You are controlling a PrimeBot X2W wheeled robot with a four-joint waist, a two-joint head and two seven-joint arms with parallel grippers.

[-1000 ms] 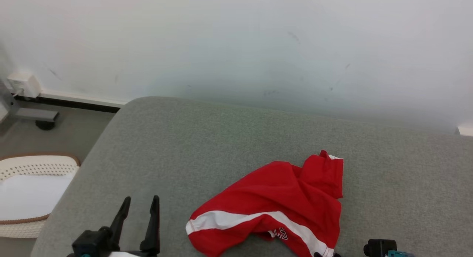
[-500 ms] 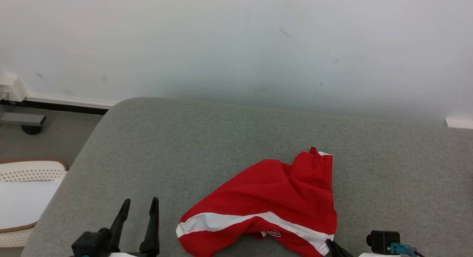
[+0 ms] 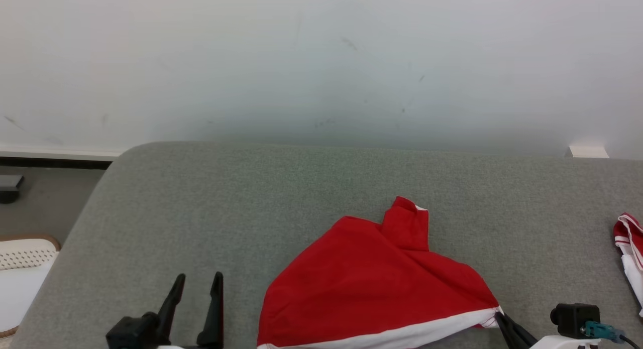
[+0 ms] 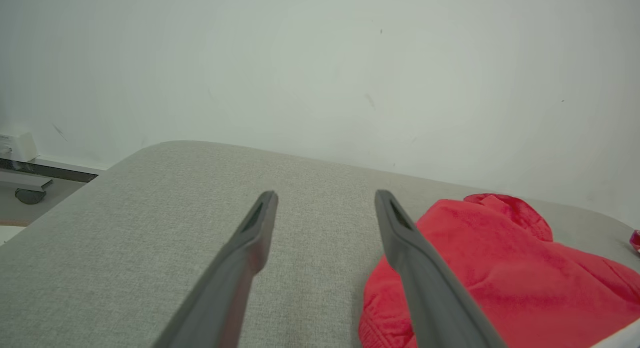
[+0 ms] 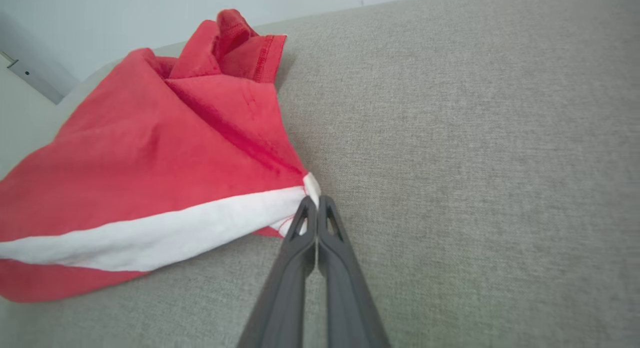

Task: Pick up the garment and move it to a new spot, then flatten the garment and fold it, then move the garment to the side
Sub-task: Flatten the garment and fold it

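Right gripper (image 5: 316, 203) pinches the white-striped corner of the crumpled red cloth garment (image 5: 150, 152) lying on the grey fabric cushion (image 5: 475, 162), likely to lift and relocate it; left gripper (image 4: 325, 195) hovers spread.

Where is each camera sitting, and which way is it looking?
Head view: on the robot's head, looking forward and down at the grey cushion, the red garment and the wall behind; the left pincer and right pincer show at the bottom.
Left wrist view: on the left wrist, looking along the open left pincer across the cushion toward the wall; the garment lies to the right.
Right wrist view: on the right wrist, looking along the shut right pincer, which pinches the garment's white-striped corner.
Shared: all three show the red garment on the cushion.
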